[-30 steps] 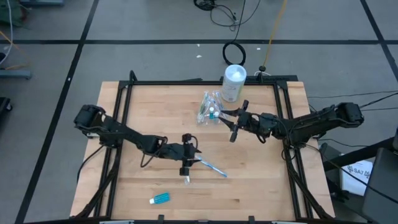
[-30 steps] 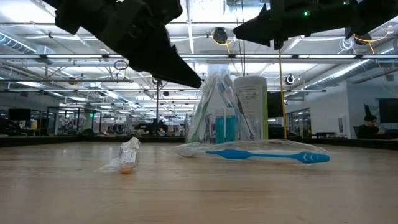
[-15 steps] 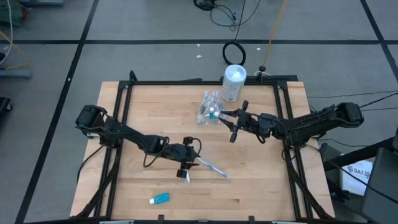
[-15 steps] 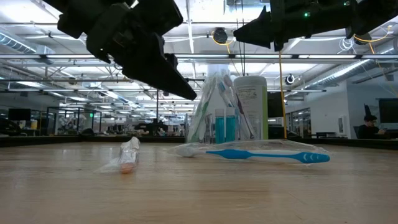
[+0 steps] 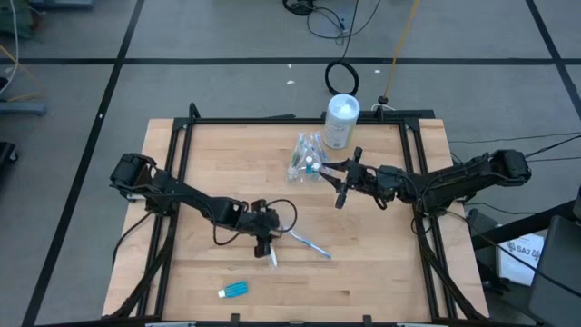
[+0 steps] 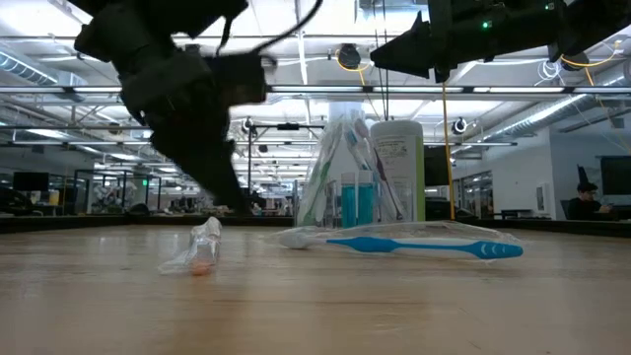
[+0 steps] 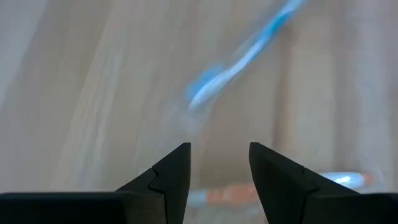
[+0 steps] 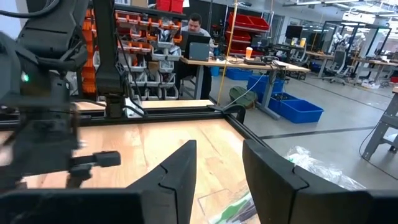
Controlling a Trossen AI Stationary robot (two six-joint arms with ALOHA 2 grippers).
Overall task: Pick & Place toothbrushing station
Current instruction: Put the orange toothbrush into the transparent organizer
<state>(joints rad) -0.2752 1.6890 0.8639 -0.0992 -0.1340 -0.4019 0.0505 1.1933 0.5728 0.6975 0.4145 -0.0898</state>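
High view: left gripper [image 5: 270,246] open, empty, low over blue toothbrush [image 5: 311,243] mid-desk; right gripper [image 5: 325,170] open, empty, beside plastic bag [image 5: 304,156] near far edge.

My table [image 5: 218,154] is a pale wooden top inside a black frame, and the white canister [image 5: 341,121] standing at its far edge serves as my landmark. Just beside the canister, toward my left arm's side, stands the crinkly clear bag [image 5: 307,156] holding upright toothbrushes and 2 blue tubes. Well nearer than the canister, a wrapped blue toothbrush [image 5: 311,245] lies flat with a small clear-wrapped item [image 6: 200,248] just beside it, and 1 blue toothpaste tube [image 5: 233,291] lies farthest from the canister, near the front edge.
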